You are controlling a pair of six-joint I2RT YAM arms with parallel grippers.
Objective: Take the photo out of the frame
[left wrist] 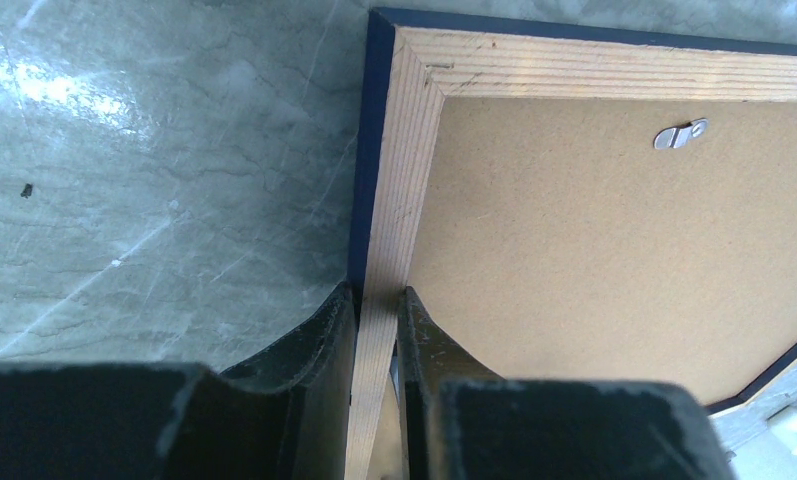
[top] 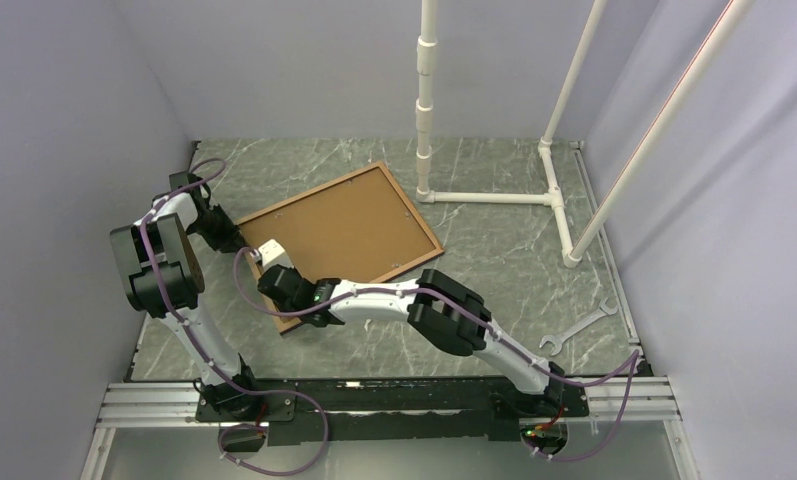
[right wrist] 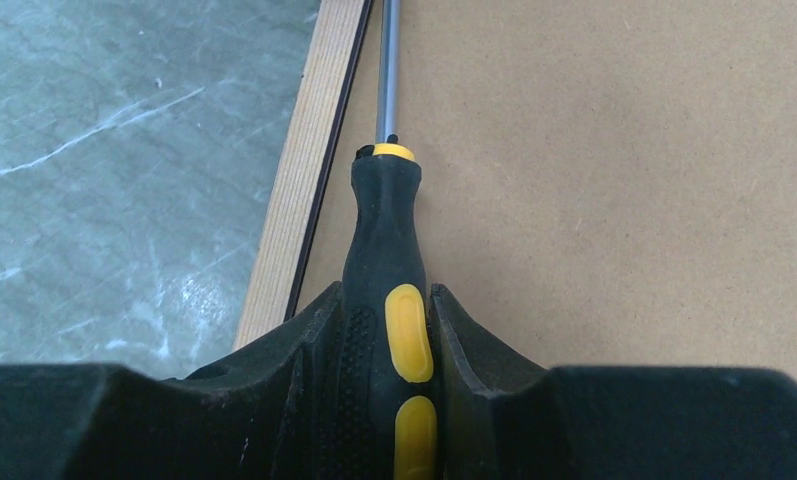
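The frame (top: 411, 205) lies face down on the marbled table, its pale wood back rim (left wrist: 399, 160) and navy outer edge (left wrist: 364, 150) showing. Only the photo's brown hardboard back (top: 339, 228) (left wrist: 594, 250) (right wrist: 624, 180) is visible; the printed side is hidden. My left gripper (top: 232, 237) (left wrist: 377, 300) is shut on the frame's rim near its left corner. My right gripper (top: 279, 270) (right wrist: 386, 300) is shut on a black-and-yellow screwdriver (right wrist: 386, 230). The screwdriver's steel shaft (right wrist: 387, 60) runs over the hardboard right beside the frame's inner edge (right wrist: 294, 200).
A small metal turn clip (left wrist: 680, 133) sits on the backing near the frame's far rail. A silver wrench (top: 579, 327) lies on the table at the right. White pipe stands (top: 489, 197) rise at the back right. Grey walls close in both sides.
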